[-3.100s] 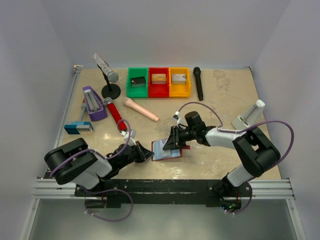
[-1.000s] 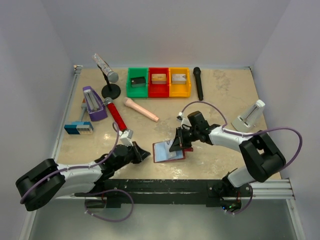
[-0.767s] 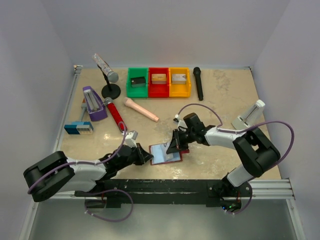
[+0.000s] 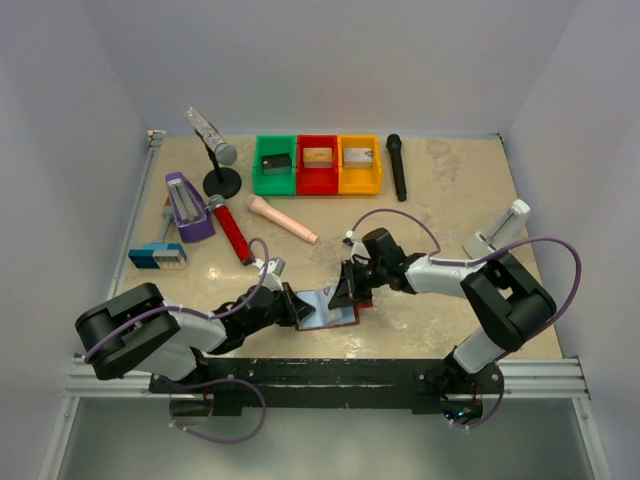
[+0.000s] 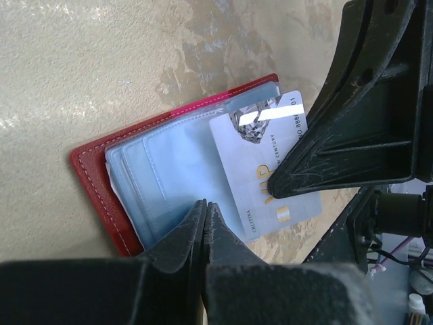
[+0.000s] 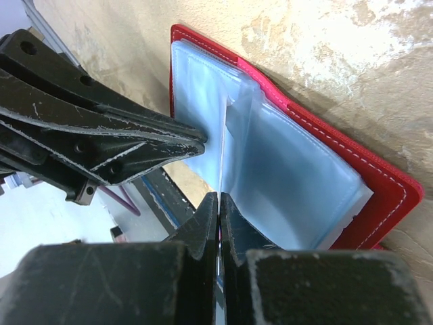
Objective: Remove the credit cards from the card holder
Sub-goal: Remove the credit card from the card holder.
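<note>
Near the front edge of the surface (image 4: 450, 200), between both arms, lies one open red card holder (image 4: 324, 311). One pale card (image 5: 252, 161) (the only one showing) is out of its pocket, long axis running front to back; the right hand (image 4: 343, 293) pinches its edge. Left hand (image 4: 293, 305), fingers pressed together, bears down on the clear pockets. Pulling the card rightward, away from the left hand, should take it clear of the holder.

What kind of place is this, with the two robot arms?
Probably a robot lab's practice bench: a left arm and right arm bolted to a rail, bare white walls boxing in the table, and random props like a microphone and coloured bins.
</note>
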`<state>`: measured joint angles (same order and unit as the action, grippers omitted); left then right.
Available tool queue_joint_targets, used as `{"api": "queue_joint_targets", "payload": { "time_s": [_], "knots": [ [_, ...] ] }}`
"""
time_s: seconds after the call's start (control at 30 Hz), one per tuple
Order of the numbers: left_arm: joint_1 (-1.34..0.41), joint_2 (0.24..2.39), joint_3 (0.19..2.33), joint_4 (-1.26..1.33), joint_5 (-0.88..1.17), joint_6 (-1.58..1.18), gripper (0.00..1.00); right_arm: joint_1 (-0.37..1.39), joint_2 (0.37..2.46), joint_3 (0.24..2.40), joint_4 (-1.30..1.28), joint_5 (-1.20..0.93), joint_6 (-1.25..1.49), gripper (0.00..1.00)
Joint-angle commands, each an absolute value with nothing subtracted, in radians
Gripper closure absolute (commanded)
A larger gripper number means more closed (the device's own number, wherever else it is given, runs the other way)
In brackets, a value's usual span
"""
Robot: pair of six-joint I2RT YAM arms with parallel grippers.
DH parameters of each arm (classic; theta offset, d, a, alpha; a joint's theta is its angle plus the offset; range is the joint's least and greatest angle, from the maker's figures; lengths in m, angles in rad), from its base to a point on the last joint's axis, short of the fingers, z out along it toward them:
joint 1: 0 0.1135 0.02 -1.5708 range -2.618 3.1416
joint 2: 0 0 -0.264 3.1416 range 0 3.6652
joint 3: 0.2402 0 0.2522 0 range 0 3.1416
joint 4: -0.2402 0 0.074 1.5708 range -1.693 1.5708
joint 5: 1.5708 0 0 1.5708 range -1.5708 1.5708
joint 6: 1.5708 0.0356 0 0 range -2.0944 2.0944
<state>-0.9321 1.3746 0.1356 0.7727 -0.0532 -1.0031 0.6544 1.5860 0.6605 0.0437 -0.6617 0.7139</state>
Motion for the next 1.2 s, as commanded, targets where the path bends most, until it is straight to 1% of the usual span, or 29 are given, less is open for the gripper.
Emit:
{"api": "queue_joint_targets", "payload": {
  "time_s": [0.0,0.23,0.37,0.53,0.7,0.73,0.83,0.9,1.0,1.03,1.1,1.17],
  "knots": [
    [-0.939,1.420,0.132,0.775,-0.106,-0.994,1.00,0.658,1.560,0.661,0.045,-0.655,0.703,1.00],
    [-0.937,1.402,0.118,0.657,-0.176,-1.012,1.00,0.644,1.525,0.658,0.003,-0.641,0.683,1.00],
    [-0.939,1.390,0.088,0.646,-0.193,-1.029,1.00,0.601,1.488,0.653,-0.050,-0.640,0.664,1.00],
    [-0.937,1.358,0.034,0.673,-0.201,-1.040,1.00,0.571,1.410,0.661,-0.121,-0.634,0.626,1.00],
    [-0.937,1.267,-0.032,0.799,-0.152,-0.991,1.00,0.572,1.315,0.655,-0.141,-0.612,0.627,1.00],
    [-0.937,1.238,-0.038,0.807,-0.147,-0.977,0.98,0.575,1.289,0.649,-0.135,-0.604,0.635,1.00],
    [-0.937,1.096,-0.015,0.754,-0.150,-0.919,0.83,0.577,1.209,0.640,-0.127,-0.580,0.660,1.00],
    [-0.937,0.985,0.026,0.666,-0.155,-0.890,0.71,0.578,1.158,0.643,-0.123,-0.565,0.684,1.00],
    [-0.937,0.812,0.061,0.560,-0.178,-0.877,0.56,0.580,1.080,0.627,-0.063,-0.554,0.735,1.00],
    [-0.937,0.743,0.069,0.530,-0.190,-0.879,0.49,0.583,1.060,0.615,-0.010,-0.552,0.758,1.00],
    [-0.937,0.662,0.078,0.503,-0.198,-0.884,0.42,0.592,1.020,0.574,0.117,-0.540,0.829,1.00],
    [-0.937,0.614,0.074,0.531,-0.175,-0.887,0.39,0.604,1.003,0.543,0.231,-0.529,0.888,1.00]
  ]
}}
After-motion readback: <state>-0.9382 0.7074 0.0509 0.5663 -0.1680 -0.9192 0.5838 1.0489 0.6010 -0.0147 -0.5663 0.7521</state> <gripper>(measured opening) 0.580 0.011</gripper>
